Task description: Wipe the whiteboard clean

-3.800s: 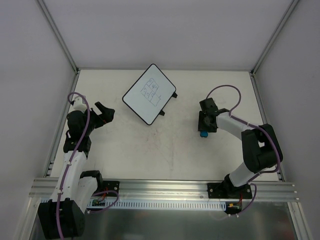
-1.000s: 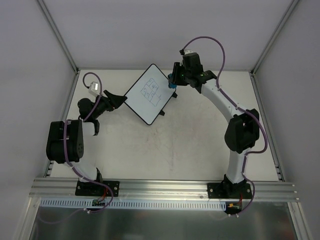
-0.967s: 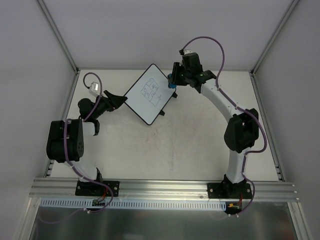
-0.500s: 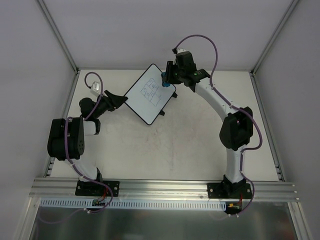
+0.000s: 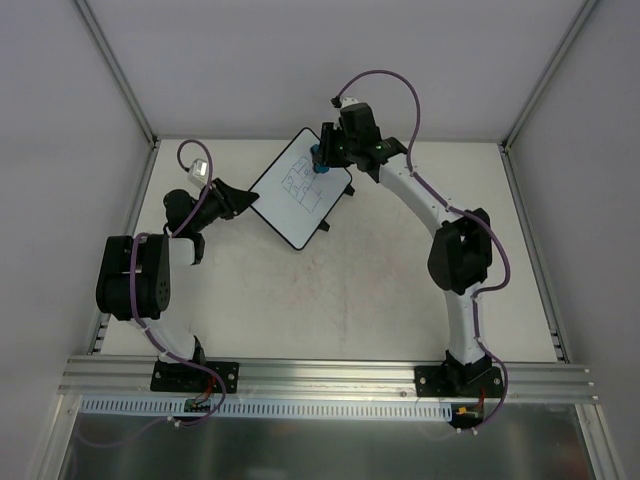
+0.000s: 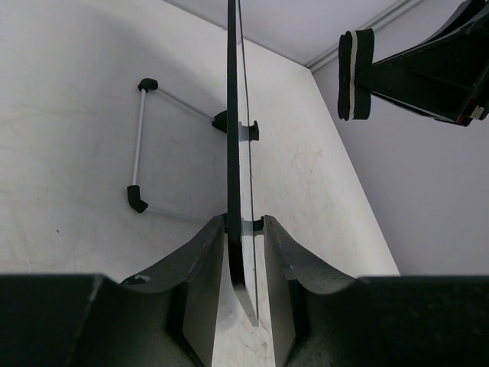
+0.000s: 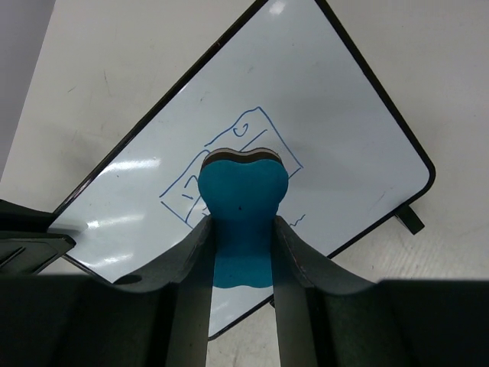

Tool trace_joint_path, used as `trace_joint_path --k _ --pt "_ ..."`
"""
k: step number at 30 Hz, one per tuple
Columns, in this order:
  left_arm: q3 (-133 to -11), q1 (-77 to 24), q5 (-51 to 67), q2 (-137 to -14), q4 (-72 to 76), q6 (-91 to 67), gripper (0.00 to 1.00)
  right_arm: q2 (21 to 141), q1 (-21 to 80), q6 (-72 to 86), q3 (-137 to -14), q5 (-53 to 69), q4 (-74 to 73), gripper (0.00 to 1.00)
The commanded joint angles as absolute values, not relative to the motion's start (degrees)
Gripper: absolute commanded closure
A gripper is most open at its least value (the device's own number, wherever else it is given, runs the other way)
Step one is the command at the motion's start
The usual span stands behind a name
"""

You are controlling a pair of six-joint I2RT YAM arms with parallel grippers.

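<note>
My left claw (image 5: 244, 201) is closing on the near-left edge of the whiteboard (image 5: 300, 188). On the left wrist camera its fingers (image 6: 200, 256) stand either side of the black rim. The whiteboard sits toward the far side of the table (image 5: 350, 290), a little left of centre, turned like a diamond, with blue scribbles (image 7: 229, 172) on its face. My right claw (image 5: 320, 160) pinches the blue eraser (image 7: 243, 191), reaching in from the far right. The eraser hangs over the scribbles, and the left wrist camera shows a clear gap between it and the whiteboard.
</note>
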State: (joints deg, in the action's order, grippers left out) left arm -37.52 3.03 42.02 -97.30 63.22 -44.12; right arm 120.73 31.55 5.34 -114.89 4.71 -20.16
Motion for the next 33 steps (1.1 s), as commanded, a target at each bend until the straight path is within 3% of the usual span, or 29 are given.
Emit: trace_joint_path --k 1,7,10,12,21,22,33 --pt "-39.64 2.64 43.50 -97.56 63.72 -41.57 0.73 121.37 32.52 4.04 -118.47 7.90 -17.49 1.00" --pt "-39.81 2.64 43.59 -98.09 63.37 -41.66 0.73 123.04 33.13 3.87 -120.06 9.23 -16.61 1.00" --pt "-40.08 2.55 43.68 -98.26 63.28 -41.66 0.79 124.01 33.31 3.78 -121.11 9.14 -16.70 1.00" --pt "-40.60 2.37 44.12 -98.52 63.11 -41.66 0.89 124.45 33.40 3.78 -121.90 9.05 -16.52 1.00" --pt "-41.04 2.20 44.47 -98.88 62.31 -41.40 0.92 127.70 34.19 3.87 -124.63 9.32 -15.82 1.00" --pt "-41.04 2.20 44.47 -98.88 62.23 -41.31 0.99 127.88 34.36 3.95 -124.80 9.23 -15.65 1.00" --pt "-41.22 1.85 44.91 -98.88 61.61 -41.22 1.00 131.39 36.03 4.04 -127.88 7.03 -15.12 1.00"
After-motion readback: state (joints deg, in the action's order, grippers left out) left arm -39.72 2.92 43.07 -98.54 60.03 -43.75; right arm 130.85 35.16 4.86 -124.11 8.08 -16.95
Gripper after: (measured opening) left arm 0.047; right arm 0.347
